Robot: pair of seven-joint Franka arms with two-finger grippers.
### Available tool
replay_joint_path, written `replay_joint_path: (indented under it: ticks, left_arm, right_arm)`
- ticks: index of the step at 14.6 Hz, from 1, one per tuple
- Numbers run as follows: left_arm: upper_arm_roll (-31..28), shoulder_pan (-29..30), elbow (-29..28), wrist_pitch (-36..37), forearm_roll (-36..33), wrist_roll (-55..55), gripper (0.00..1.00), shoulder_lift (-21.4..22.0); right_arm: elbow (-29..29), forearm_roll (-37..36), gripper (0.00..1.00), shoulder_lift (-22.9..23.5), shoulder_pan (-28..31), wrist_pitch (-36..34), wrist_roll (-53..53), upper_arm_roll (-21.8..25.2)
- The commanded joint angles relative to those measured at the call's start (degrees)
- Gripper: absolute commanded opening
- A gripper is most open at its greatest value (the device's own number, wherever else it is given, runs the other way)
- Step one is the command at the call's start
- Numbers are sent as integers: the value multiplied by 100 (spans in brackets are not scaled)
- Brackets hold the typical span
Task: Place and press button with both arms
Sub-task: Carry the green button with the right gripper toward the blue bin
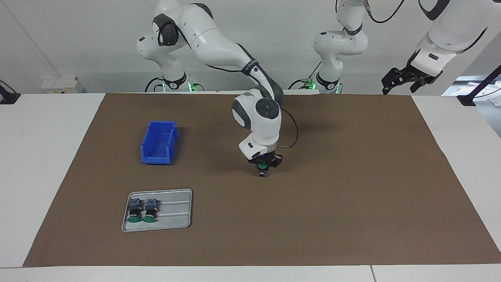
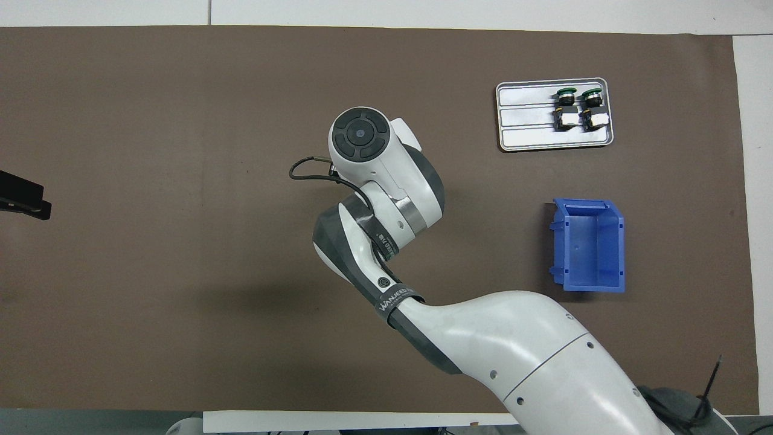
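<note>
My right arm reaches to the middle of the brown mat (image 1: 352,196), its gripper (image 1: 263,172) pointing straight down. That gripper is shut on a button (image 1: 261,166), whose green cap shows between the fingers. The button's lower end is at the mat; I cannot tell whether it touches. In the overhead view the right wrist (image 2: 362,142) hides both gripper and button. My left gripper (image 1: 405,82) waits raised over the left arm's end of the table, open and holding nothing; only its dark tip (image 2: 24,199) shows from overhead.
A grey tray (image 1: 176,213) (image 2: 525,115) toward the right arm's end holds two more green-capped buttons (image 1: 135,211) (image 2: 566,109) lying side by side. A blue bin (image 1: 158,143) (image 2: 592,244) stands nearer to the robots than the tray.
</note>
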State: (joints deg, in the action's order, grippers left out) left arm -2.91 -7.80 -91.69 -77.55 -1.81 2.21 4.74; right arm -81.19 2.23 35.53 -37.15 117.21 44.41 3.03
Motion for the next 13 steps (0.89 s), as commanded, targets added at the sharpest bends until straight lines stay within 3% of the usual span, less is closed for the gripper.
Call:
replay_joint_path:
  ticks: [1,4,8,10,13]
  left_arm:
    - [28,42,-60,73,-109,-27,100,106]
    - [28,42,-60,73,-109,-27,100,106]
    - [28,42,-60,73,-109,-27,100,106]
    - [28,42,-60,73,-109,-27,100,106]
    - [28,42,-60,73,-109,-27,100,106]
  right_arm:
    - [-1026,-12,0,-1132,479,-321,-1035,-65]
    - [-2792,-12,0,-2608,1138,-67,-2678,-65]
    - [-4218,-20,0,-4069,2086,-92,-4305,-48]
    - [-4571,-73,0,-4457,2631,-67,-5113,-39]
    - [-4827,-152,0,-4529,3328,249,-5943,-39]
